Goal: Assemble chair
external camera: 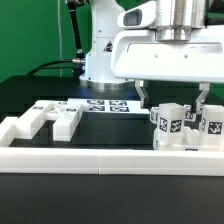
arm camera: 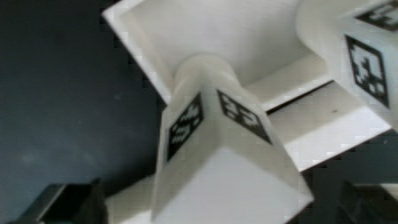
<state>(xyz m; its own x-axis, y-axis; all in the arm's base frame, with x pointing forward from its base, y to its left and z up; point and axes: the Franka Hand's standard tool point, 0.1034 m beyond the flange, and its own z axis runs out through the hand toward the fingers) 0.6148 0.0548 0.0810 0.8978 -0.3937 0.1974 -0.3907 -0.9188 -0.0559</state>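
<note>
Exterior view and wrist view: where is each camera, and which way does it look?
Exterior view: sits off the arm, low by the white border wall, and looks across the black table toward the robot's base. The arm and the open gripper show.
Wrist view: rides on the wrist and looks down at a tagged chair part over the table. Of the arm, only the blurry dark gripper fingers show.
Shared: both see the tagged chair part between the gripper's fingers.

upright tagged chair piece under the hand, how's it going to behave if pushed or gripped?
Likely rigid: the chair piece looks like chunky blocky plastic. Flat faces, so it probably won't roll, but standing upright it might tip if pushed high. Smooth white sides could be slippery in a grip.
</note>
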